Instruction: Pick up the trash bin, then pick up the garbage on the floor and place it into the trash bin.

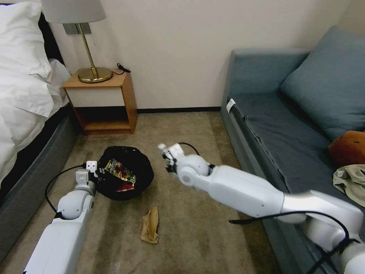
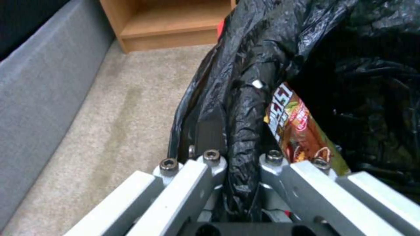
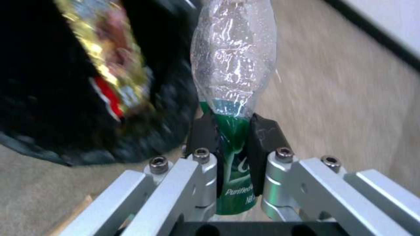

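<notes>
The trash bin (image 1: 140,167), lined with a black bag, sits tilted over the carpet, and my left gripper (image 1: 95,170) is shut on its left rim (image 2: 241,108). Inside lie a gold-brown snack wrapper (image 1: 119,171) (image 2: 297,131) and a red packet (image 1: 125,187) (image 3: 106,95). My right gripper (image 1: 166,153) (image 3: 232,132) hovers just right of the bin, shut on a crushed clear bottle (image 3: 234,59) at its green label. A crumpled tan paper bag (image 1: 150,225) lies on the carpet in front of the bin.
A wooden nightstand (image 1: 102,102) with a brass lamp (image 1: 91,72) stands against the back wall. The bed (image 1: 26,95) runs along the left. A blue sofa (image 1: 281,125) on the right holds a brown plush toy (image 1: 348,146) and a beige jacket (image 1: 351,180).
</notes>
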Controlling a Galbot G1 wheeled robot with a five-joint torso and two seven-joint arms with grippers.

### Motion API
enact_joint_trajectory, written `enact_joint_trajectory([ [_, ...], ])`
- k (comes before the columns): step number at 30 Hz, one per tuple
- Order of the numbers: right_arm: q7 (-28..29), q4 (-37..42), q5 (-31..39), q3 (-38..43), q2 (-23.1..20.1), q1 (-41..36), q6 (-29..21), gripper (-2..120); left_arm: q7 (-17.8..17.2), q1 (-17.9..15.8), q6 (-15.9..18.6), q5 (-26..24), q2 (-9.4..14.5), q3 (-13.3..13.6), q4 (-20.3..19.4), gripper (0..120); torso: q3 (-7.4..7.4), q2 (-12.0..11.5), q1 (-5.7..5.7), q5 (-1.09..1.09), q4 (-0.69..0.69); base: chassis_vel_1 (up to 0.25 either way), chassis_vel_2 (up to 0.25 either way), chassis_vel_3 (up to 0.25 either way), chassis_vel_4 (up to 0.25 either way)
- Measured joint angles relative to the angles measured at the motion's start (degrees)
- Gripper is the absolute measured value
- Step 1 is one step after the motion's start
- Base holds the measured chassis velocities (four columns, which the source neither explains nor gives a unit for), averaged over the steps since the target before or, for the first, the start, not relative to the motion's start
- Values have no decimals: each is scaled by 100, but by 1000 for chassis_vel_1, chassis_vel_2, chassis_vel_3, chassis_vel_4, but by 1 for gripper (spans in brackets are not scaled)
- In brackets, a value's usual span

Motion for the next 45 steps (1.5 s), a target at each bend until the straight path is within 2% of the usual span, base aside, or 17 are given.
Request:
enact_joint_trajectory([
  [2,-407,-108,-487,-269,134,155,306,10,-23,16,45,-27,-37,9,-51,3,0,0,0,-1,0,0,0,0,0],
  [10,-1034,-535,-1012,-556,335,130,929,10,-53,47,142,-45,-122,53,-161,3,0,0,0,1,-2,0,0,0,0],
  [27,-1564,-1087,-1227,-637,627,69,1478,10,-60,-23,385,-139,-52,20,-276,2,0,0,0,0,-1,0,0,0,0],
  [30,-1537,-1182,-1290,-642,680,49,1515,16,-57,-12,387,-142,-48,14,-283,2,0,0,0,0,-2,0,0,0,0],
  [32,-1444,-1218,-1294,-642,725,15,1524,27,-60,5,387,-141,-56,5,-283,2,0,0,0,1,-1,0,0,0,0],
  [36,-1380,-1220,-1291,-642,741,-12,1541,36,-60,14,383,-140,-60,4,-283,2,0,0,0,1,-1,0,0,0,0],
  [38,-1277,-1188,-1278,-641,746,-48,1552,50,-61,16,371,-140,-54,-4,-284,2,0,0,0,1,-2,0,0,0,0],
  [42,-1219,-1136,-1243,-638,735,-54,1552,59,-63,16,368,-142,-31,-8,-288,2,0,0,0,1,-1,0,0,0,0],
  [43,-1178,-1108,-1221,-636,725,-56,1546,65,-64,16,365,-144,-19,-10,-289,2,0,0,0,2,-1,0,0,0,0],
  [44,-1178,-1108,-1221,-636,725,-56,1546,65,-64,16,365,-144,-19,-10,-289,2,0,0,0,2,-1,0,0,0,0],
  [45,-1138,-1081,-1203,-635,718,-63,1537,72,-64,14,364,-147,-10,-11,-289,2,0,0,0,2,-1,0,0,0,0],
])
